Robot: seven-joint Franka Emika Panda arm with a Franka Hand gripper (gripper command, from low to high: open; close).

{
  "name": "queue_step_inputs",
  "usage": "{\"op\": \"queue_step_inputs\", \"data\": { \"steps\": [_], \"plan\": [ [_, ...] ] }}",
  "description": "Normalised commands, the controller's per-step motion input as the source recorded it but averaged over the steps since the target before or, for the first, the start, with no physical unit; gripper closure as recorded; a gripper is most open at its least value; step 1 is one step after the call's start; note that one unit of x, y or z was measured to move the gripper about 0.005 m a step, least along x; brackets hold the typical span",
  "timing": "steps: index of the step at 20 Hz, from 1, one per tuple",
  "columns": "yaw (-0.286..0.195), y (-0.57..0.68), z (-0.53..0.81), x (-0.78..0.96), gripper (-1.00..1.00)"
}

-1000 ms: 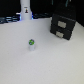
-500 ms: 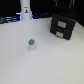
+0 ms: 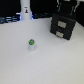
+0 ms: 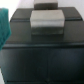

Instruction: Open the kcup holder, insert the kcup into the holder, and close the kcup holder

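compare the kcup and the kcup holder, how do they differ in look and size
The kcup is tiny and round with a green top and whitish sides; the kcup holder is a black box many times larger, with pale rectangular handles on its front. The kcup stands alone in the open middle of the table; the kcup holder sits far back toward the exterior view's right. Both rest on the white table.

Bench (image 3: 45, 65) surface wide open across the middle and front. Kcup (image 3: 32, 43) stands alone, bare bench on all sides, well apart from the kcup holder (image 3: 64, 26) at the back on the exterior view's right. White bottle-shaped object (image 3: 25, 10) at the back left. Open gap between bottle and holder. Wrist view is filled by the holder's dark body (image 4: 42, 55), close up.
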Motion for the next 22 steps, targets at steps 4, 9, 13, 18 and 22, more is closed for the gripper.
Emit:
{"op": "queue_step_inputs", "data": {
  "steps": [4, 9, 13, 18, 22],
  "plan": [
    [-0.083, 0.26, -0.36, 0.01, -1.00],
    [-0.051, 0.18, -0.38, -0.08, -1.00],
    [-0.040, 0.16, -0.36, -0.19, -1.00],
    [-0.016, 0.03, -0.31, -0.27, -1.00],
    [-0.004, 0.00, -0.34, -0.31, -1.00]
  ]
}}
